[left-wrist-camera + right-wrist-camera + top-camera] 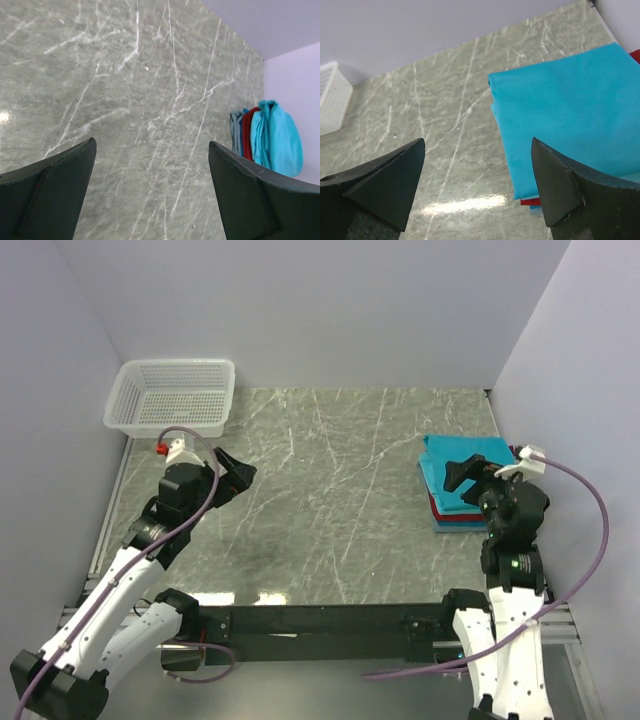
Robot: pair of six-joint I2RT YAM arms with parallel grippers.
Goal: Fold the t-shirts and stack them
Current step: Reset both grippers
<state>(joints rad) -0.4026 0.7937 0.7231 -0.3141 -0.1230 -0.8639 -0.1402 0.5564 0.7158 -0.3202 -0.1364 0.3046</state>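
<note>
A stack of folded t-shirts (470,455) lies at the right side of the table, a teal one on top, red and light blue edges below. It shows in the right wrist view (565,110) and far off in the left wrist view (272,137). My right gripper (462,476) is open and empty, hovering over the stack's near left part; in its own view (477,145) the jaws stand wide apart over the stack's left edge. My left gripper (238,476) is open and empty over bare table at the left, seen in its own view (152,145).
A white mesh basket (172,395) stands at the back left corner, also at the left edge of the right wrist view (332,97). Walls close in the left, back and right. The grey marble table (340,500) lies bare between the arms.
</note>
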